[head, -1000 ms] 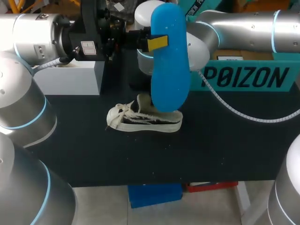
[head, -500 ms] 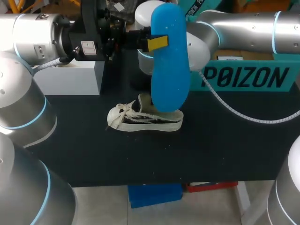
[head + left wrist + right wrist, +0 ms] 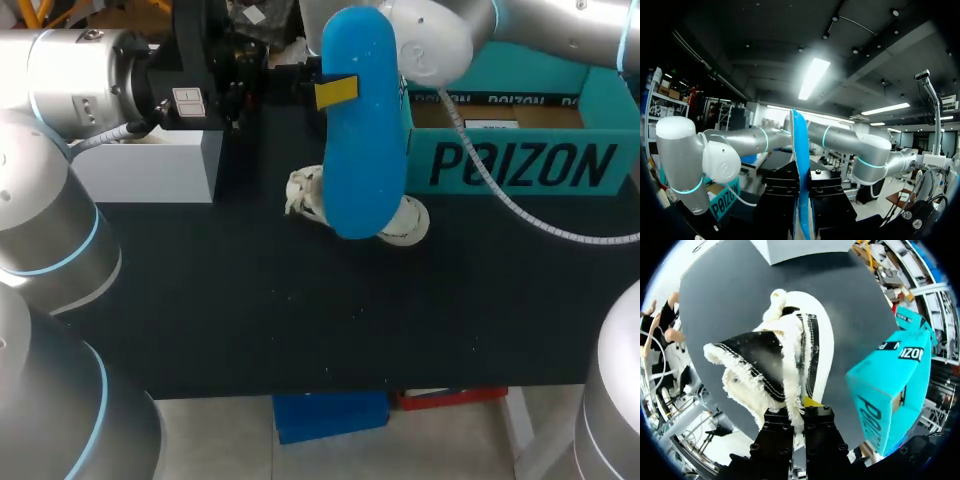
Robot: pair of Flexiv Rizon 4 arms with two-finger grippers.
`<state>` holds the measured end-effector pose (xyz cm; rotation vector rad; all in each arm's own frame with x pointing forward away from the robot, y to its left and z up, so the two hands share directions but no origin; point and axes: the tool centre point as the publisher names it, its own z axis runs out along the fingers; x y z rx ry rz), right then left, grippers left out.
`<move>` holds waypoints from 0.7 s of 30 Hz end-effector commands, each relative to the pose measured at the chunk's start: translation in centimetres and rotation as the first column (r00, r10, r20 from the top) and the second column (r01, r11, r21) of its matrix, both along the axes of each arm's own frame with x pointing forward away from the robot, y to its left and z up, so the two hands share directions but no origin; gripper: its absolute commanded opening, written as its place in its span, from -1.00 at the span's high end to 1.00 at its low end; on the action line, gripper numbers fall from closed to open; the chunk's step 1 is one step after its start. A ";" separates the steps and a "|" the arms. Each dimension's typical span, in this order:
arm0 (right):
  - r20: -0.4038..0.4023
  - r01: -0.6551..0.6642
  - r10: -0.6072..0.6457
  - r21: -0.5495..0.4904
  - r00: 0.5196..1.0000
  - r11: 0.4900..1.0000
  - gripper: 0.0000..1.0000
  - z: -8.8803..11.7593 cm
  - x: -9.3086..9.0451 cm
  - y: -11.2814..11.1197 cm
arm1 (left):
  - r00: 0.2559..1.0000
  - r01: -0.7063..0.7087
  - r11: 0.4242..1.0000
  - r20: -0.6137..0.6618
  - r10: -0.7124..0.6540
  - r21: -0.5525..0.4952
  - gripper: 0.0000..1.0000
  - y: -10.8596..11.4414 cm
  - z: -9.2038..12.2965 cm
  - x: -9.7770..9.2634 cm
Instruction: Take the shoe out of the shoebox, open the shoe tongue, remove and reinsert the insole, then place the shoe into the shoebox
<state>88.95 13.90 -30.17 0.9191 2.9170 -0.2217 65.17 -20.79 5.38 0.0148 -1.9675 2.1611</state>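
Currently: insole out and held aloft, shoe gripped at its collar beside the shoebox.
Head view: left gripper (image 3: 331,92) pinches the blue insole (image 3: 362,130) upright above the table (image 3: 200,300), judged to keep it free while the shoe is handled; the shoe (image 3: 305,192) is just behind it, near the open teal shoebox (image 3: 520,165), with the right arm (image 3: 430,45) holding it. Left wrist view: left gripper (image 3: 801,200) is pressed on the insole (image 3: 800,150), seen edge-on between both fingers. Right wrist view: right gripper (image 3: 795,415) is closed on the frayed collar of the shoe (image 3: 790,350), opening facing the camera, likely presented for reinsertion; whether its sole rests on the table (image 3: 730,295) cannot be told; shoebox (image 3: 890,390) beside.
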 end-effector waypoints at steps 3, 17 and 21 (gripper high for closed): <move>0.042 0.598 -0.597 -0.049 0.801 0.800 1.00 2.7 0.4 0.2 | 1.000 -0.002 1.000 0.000 0.002 0.002 1.00 -0.1 0.0 -0.1; 0.126 0.862 -0.858 0.034 0.498 0.505 1.00 3.8 0.1 1.9 | 1.000 -0.002 1.000 0.000 0.002 0.002 1.00 -0.1 0.0 -0.1; 0.143 0.878 -0.874 0.055 0.464 0.475 1.00 3.7 -0.3 2.5 | 1.000 -0.002 1.000 0.000 0.002 0.002 1.00 -0.1 0.0 -0.1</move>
